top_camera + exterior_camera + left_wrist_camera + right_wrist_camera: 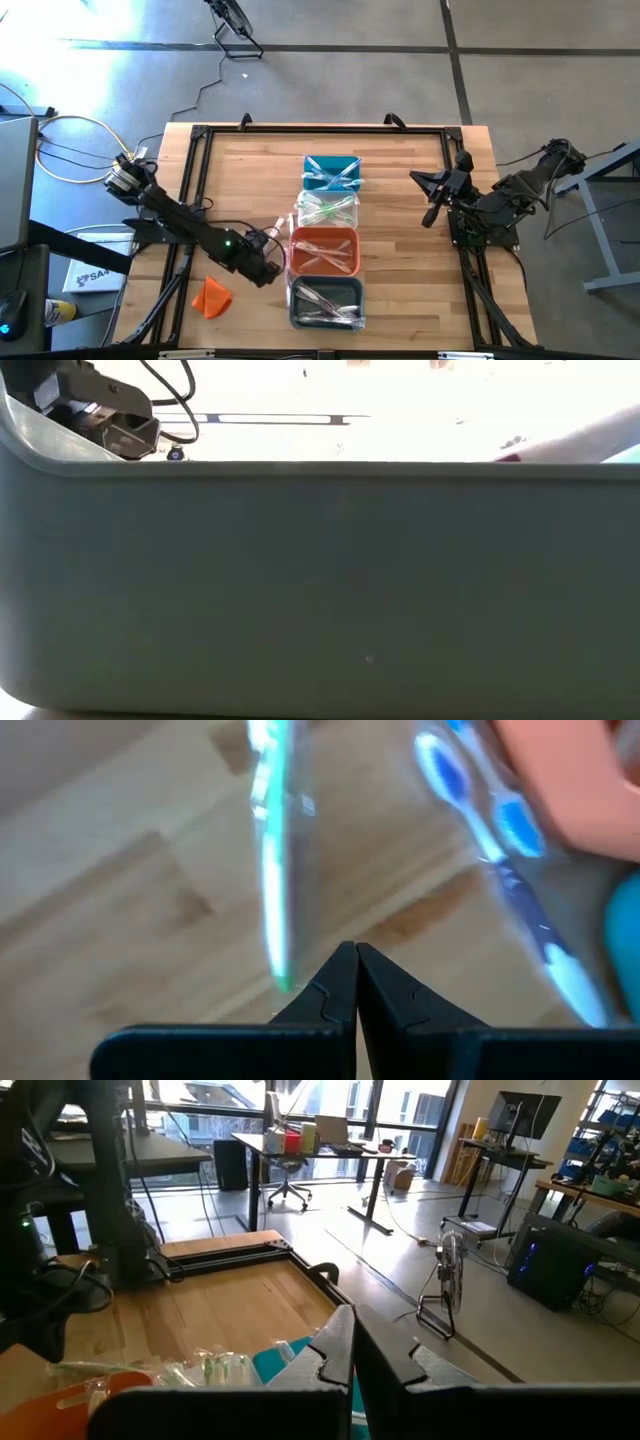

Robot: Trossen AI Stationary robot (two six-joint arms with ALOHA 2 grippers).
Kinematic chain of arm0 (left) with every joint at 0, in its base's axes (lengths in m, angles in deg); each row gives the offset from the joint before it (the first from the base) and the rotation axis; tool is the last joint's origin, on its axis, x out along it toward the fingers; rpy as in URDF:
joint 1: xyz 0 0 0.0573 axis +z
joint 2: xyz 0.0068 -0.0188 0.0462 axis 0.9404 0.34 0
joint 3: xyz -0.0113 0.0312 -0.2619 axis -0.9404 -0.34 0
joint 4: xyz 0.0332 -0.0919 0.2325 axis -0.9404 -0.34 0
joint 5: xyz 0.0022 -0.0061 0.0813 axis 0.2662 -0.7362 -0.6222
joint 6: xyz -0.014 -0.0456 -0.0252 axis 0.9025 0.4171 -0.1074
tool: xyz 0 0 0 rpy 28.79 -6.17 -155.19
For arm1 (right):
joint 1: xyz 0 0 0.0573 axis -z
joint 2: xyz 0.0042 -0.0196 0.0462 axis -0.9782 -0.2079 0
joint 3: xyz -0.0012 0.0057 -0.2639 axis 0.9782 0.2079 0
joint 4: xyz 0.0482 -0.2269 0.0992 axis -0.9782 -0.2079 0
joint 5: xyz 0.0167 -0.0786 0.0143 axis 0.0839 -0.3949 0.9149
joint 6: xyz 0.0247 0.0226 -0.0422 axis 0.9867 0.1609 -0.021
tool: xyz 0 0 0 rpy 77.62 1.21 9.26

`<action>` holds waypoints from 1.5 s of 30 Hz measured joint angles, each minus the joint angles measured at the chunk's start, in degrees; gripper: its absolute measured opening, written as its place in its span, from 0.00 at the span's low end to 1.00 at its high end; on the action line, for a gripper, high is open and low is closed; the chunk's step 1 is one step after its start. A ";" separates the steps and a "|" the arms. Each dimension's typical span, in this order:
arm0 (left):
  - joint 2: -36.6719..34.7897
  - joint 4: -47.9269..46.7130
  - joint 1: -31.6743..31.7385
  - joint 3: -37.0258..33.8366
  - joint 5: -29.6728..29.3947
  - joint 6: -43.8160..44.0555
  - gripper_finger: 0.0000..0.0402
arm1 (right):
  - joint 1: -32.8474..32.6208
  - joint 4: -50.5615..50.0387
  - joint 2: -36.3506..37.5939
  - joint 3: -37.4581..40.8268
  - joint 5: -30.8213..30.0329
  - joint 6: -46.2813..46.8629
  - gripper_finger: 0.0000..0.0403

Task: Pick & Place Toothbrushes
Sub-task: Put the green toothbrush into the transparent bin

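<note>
High view: my left gripper (pixel 272 262), clenched and empty, sits beside the orange bin (pixel 324 252); the toothbrushes (pixel 328 212) lie in the four bins and on the table just left of them. Left wrist view: a green toothbrush (pixel 272 860) lies ahead, so I judge a pick comes next, needing opened fingers. Right wrist view: my right gripper (pixel 353 1342) waits clenched.

The table (pixel 400 230) has a top of light wood planks with visible grain, matt, framed by black metal rails (pixel 320 128). The four bins are smooth plastic: teal (pixel 331 172), clear and glossy (pixel 327 210), orange (pixel 324 250), and grey (pixel 326 301), matt on its wall. The toothbrushes (pixel 275 850) look like glossy, partly translucent plastic. The orange lump (pixel 212 297) looks like matt cloth. The left tool (pixel 356 982) has matt black plastic fingers.
</note>
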 joint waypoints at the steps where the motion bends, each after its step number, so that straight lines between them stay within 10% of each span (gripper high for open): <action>1: -0.93 -0.38 0.55 -0.72 0.05 -0.82 0.00 | 0.00 0.32 0.00 0.00 -0.02 0.00 0.00; 23: -11.74 1.67 5.22 -7.40 -0.06 -6.25 0.01 | 0.00 2.32 0.02 0.00 -0.02 -0.15 0.00; 45: -11.74 5.10 5.22 -7.38 0.15 -6.22 0.41 | 0.00 2.30 0.02 0.00 0.00 -0.17 0.00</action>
